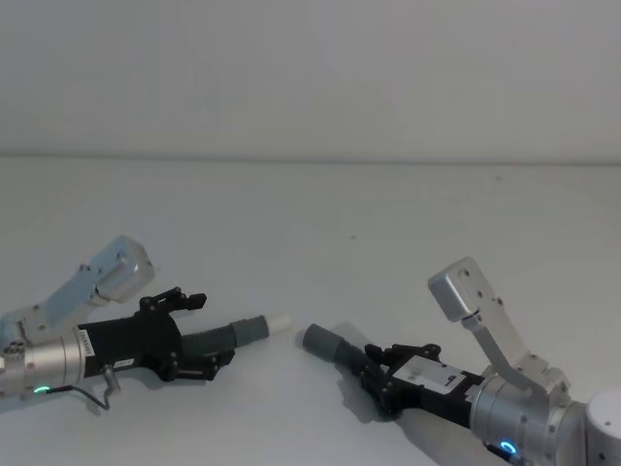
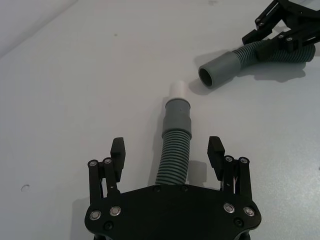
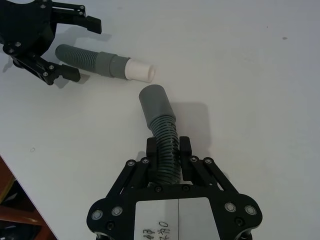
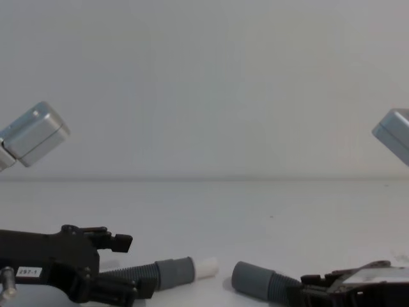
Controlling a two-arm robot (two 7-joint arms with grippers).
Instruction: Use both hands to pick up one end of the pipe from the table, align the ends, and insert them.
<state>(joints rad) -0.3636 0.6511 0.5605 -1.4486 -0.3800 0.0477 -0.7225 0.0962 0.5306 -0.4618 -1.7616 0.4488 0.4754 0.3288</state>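
Observation:
The pipe's white-tipped end [image 1: 262,327] lies on the white table [image 1: 340,223], pointing toward the wider grey socket cuff [image 1: 325,342], with a small gap between them. My left gripper [image 2: 167,151] is open, one finger on each side of the corrugated hose [image 2: 175,155] without touching it. My right gripper [image 3: 168,148] is shut on the ribbed hose just behind the socket cuff [image 3: 155,102], which sits low, at or just above the table. From the chest, the white tip [image 4: 206,267] and socket [image 4: 251,278] face each other, slightly out of line.
A plain pale wall stands behind the table's far edge [image 1: 310,160]. Both silver-grey arm links [image 1: 485,301] rise above the grippers. The near table edge [image 3: 12,172] shows beside the right gripper, with a drop beyond it.

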